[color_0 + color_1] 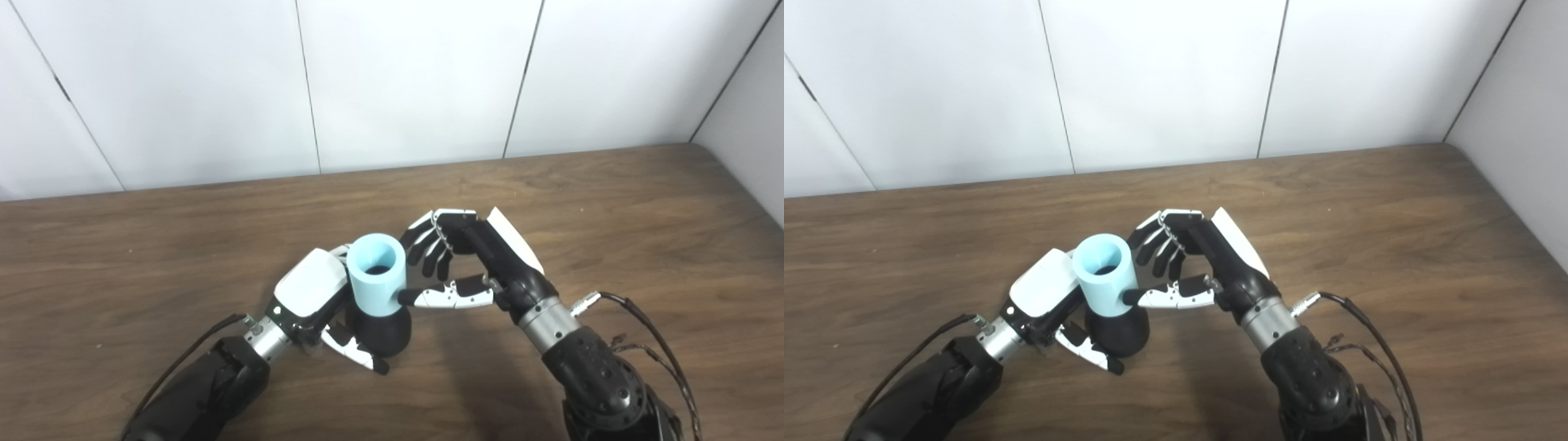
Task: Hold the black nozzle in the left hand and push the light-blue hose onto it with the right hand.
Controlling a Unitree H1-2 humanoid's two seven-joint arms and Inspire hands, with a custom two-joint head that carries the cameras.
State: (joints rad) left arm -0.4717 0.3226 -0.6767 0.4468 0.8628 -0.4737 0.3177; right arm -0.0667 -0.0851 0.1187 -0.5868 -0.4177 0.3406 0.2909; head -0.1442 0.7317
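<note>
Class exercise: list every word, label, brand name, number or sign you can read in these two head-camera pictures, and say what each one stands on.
None: no readable text anywhere in either view.
Light-blue hose: plain, no marking.
Black nozzle: plain, no marking.
Left hand and right hand: white and black shells, no legible label.
Table and wall panels: bare of writing.

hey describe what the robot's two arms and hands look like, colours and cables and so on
Both arms are black with a silver metal wrist ring. Each hand, left hand and right hand, has a glossy white shell on its back, a black palm, and fingers in black and white segments with black tips. A thin black cable runs along each forearm; the right one plugs in through a silver connector.
</note>
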